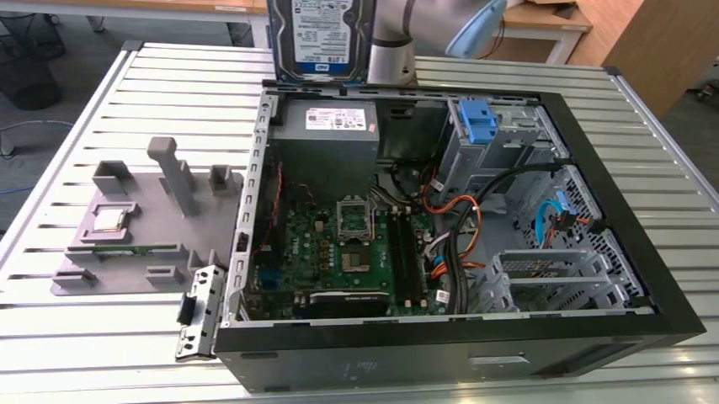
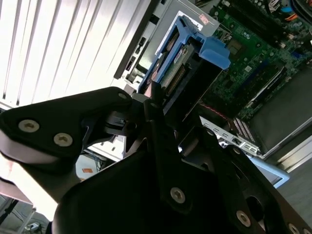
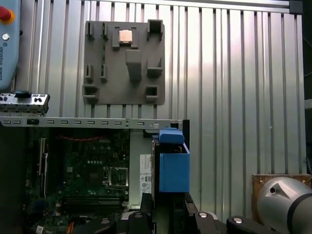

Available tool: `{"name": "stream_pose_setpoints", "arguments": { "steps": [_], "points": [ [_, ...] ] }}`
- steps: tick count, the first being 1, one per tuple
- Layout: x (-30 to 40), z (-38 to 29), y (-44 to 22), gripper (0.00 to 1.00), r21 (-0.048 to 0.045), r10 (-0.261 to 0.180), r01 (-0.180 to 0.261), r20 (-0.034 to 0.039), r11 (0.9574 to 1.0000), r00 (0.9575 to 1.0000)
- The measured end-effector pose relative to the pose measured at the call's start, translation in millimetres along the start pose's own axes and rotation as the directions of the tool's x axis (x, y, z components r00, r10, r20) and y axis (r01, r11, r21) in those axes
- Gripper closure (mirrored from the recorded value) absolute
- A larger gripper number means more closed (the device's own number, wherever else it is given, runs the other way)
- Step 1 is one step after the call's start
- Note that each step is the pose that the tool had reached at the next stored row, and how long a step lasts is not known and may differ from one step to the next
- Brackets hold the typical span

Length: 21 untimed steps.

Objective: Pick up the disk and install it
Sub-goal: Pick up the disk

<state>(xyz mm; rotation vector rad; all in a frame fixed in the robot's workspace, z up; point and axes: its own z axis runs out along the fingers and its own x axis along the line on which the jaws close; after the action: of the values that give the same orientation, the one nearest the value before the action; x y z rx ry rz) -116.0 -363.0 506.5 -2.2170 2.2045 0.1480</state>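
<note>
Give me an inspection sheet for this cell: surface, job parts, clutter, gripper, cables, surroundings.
Surface: slatted metal table, bearing an open computer case.
Job's things: the disk held upright in the air over the case's end by the power supply; blue bracket on it.
Clutter: grey fixture plate with a chip on it; loose metal bracket beside the case.
Gripper: gripper shut on the disk.
Cables: orange, blue and black cables inside the case.
Surroundings: wooden furniture beyond the table.

Cables (image 1: 481, 206) beside open drive cage (image 1: 558, 273)
</note>
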Motion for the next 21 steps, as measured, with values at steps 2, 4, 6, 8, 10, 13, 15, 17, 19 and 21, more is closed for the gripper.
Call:
{"name": "stream_pose_setpoints", "arguments": {
  "steps": [2,4,6,8,10,13,15,17,19,21],
  "points": [
    [0.2,2.6,-4.5,0.65,0.0001,0.0,0.0,0.0001,1.0,1.0],
    [0.4,4.7,-8.7,0.65,0.0,0.0,0.0,0.0002,1.0,1.0],
    [0.6,6.9,-12.3,0.65,0.0,0.0,0.0,0.0001,1.0,1.0],
    [0.8,9.4,-15.8,0.65,0.0,0.0,0.0,0.0,1.0,1.0],
    [1.0,11.8,-19.3,0.65,0.0,0.0,0.0,0.0001,1.0,1.0],
    [1.3,14.2,-23.6,0.65,-0.0001,0.0,0.0,0.0001,1.0,1.0],
    [1.4,15.8,-28.1,0.65,-0.0001,0.0,0.0,0.0001,1.0,1.0],
    [1.6,17.4,-34.2,0.65,-0.0006,0.0,0.0,0.0001,1.0,1.0],
    [1.8,19.0,-40.1,0.65,-0.001,0.0,0.0,0.0002,1.0,1.0],
    [1.9,20.5,-45.6,0.65,-0.0016,0.0,0.0,0.0001,1.0,1.0]
  ]
}}
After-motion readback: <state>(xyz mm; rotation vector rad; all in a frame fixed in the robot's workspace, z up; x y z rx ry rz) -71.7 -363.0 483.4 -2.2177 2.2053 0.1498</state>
